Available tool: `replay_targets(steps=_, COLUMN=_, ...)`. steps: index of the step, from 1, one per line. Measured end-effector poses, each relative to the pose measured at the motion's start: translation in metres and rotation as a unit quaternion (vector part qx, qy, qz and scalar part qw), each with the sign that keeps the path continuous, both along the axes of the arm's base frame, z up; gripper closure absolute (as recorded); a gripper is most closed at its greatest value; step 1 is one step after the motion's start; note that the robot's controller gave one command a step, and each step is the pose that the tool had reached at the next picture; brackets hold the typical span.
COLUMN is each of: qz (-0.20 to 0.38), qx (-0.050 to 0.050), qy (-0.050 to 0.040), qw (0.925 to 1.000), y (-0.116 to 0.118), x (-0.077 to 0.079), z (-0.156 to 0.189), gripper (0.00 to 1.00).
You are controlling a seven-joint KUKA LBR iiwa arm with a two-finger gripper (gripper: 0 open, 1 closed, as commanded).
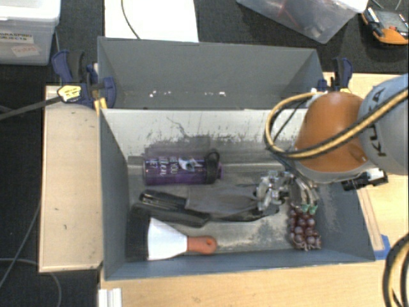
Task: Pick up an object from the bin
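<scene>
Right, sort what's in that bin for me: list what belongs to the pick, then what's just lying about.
Part of the job:
- gripper, low at the right end of the bin
- bunch of dark grapes, close beside it, so probably the pick

Just lying about:
- purple can, left of the middle
- black tool, in the middle
- white brush with an orange handle, at the front

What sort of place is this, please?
Probably a robotics lab's grasping station: a robot arm hangs over a grey metal bin of loose items, such as a purple can and dark grapes.
</scene>
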State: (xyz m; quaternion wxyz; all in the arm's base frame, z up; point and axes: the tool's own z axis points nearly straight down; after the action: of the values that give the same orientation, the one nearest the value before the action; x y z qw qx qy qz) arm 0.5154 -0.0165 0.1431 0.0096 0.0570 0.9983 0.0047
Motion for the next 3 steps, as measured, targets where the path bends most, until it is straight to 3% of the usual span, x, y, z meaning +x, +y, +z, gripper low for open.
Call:
replay_targets(steps=1, qz=0.074, qx=0.0, qy=-0.0011, qw=0.9972, y=-0.013, x=0.016, z=-0.005, gripper=1.0)
replay_targets(steps=2, qz=0.106, qx=-0.003, qy=-0.0011, qw=0.9943, y=-0.047, x=-0.01, z=-0.028, gripper=1.0)
replay_targets(steps=3, qz=-0.105, qx=0.003, qy=-0.0002, qw=0.9945, y=-0.024, x=-0.005, z=-0.035, gripper=1.0)
